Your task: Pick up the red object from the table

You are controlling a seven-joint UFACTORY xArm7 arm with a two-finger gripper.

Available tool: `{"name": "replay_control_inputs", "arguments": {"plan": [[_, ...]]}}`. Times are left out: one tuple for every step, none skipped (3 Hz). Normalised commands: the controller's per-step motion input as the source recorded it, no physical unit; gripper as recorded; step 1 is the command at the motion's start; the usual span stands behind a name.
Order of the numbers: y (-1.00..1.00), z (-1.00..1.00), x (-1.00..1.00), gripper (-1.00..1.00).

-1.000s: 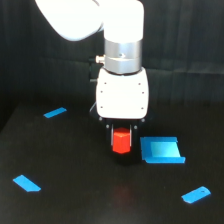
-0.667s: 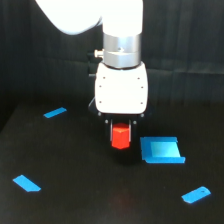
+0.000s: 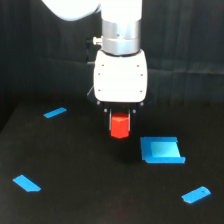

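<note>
One hand [image 3: 120, 125] I run is clamped on the red object [image 3: 119, 127], raised off the surface [image 3: 75, 200] for carrying.

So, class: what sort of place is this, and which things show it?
Probably a robotics lab test bench: a white robot arm holds a red object over a matte black table with scattered blue pieces, against a dark curtain.
</note>
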Motion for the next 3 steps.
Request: {"name": "replay_control_inputs", "arguments": {"plan": [[-0.04,0.89,-0.05,-0.92],[0.03,0.70,-0.06,-1.00],[-0.06,0.27,-0.01,-0.97]]}}
